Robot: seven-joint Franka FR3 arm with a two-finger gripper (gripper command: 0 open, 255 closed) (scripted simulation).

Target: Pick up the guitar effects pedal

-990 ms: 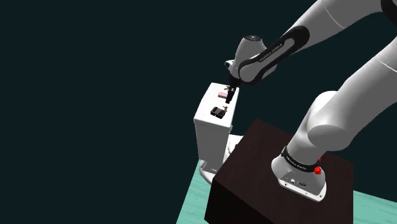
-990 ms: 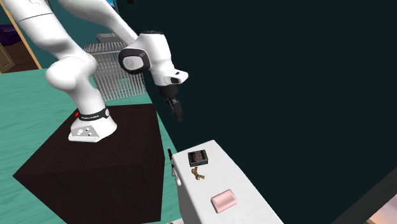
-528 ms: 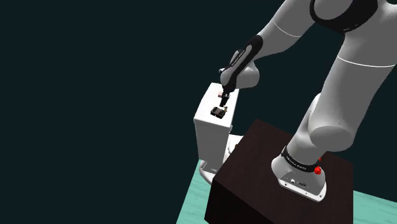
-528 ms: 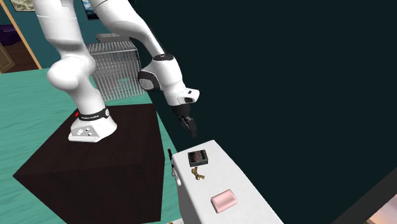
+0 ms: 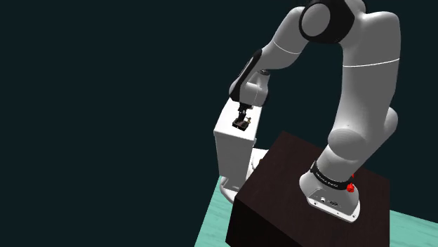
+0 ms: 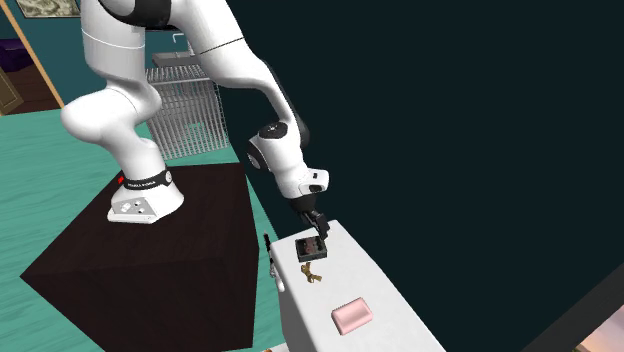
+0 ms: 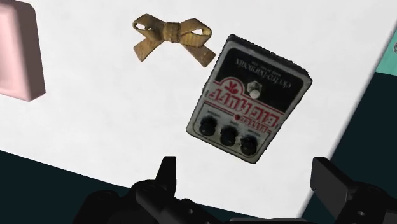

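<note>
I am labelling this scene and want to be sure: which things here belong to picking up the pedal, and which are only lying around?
Belong to the job:
guitar effects pedal
gripper, open, just above the pedal

Just lying about:
tan bow, beside the pedal
pink block, farther along the same white top

The white arm [image 5: 365,84] stood on the dark brown stand [image 5: 281,182] at the lower right, arched high and bent down toward the shoulder view's left. Its black gripper [image 5: 243,114] pointed down right over the small dark pedal [image 5: 242,124], which lay on the flat top of a white cabinet [image 5: 230,147] just beside the stand. Pale teal floor [image 5: 214,224] showed at the cabinet's foot.
</note>
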